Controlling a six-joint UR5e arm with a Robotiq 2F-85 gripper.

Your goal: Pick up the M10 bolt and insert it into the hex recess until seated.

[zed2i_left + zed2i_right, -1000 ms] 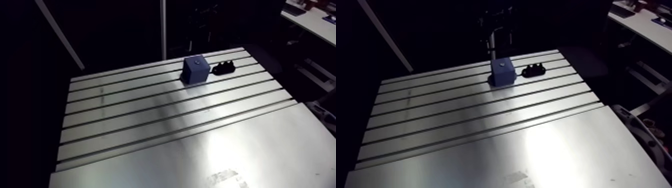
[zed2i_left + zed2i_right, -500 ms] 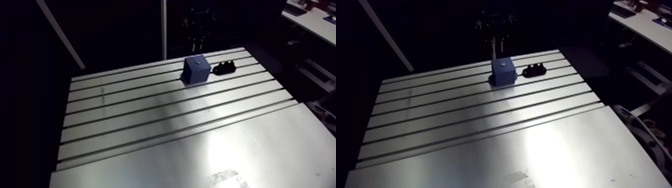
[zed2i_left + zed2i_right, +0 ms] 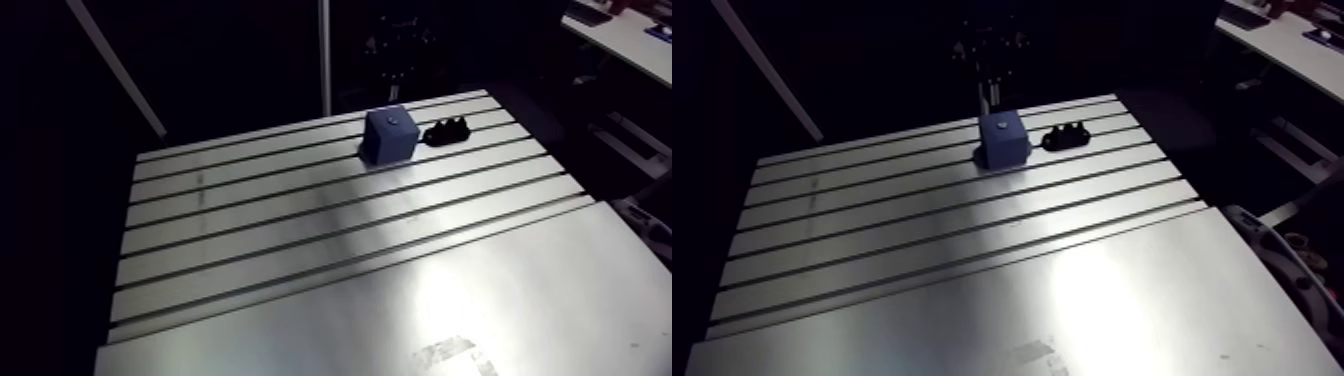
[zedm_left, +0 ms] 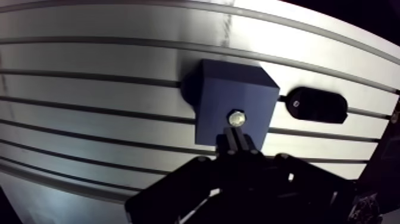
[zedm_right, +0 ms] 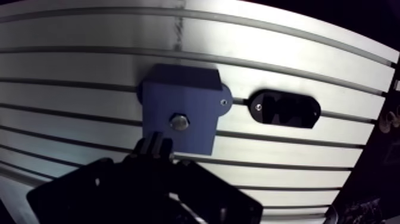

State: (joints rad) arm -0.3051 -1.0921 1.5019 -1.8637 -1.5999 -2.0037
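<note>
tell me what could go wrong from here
1. The bolt shows in the top of the blue block, but whether it sits fully down cannot be told; it may be left proud.
2. The gripper hangs close above the block; a sideways move could clip it or the black holder beside it.

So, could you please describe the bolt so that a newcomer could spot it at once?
On the slotted aluminium table, look near the far edge for the dark blue block, the only coloured thing there. The bolt is the shiny hex head set in the block's top face; unlike the dull black holder beside the block, it is bright metal.
</note>
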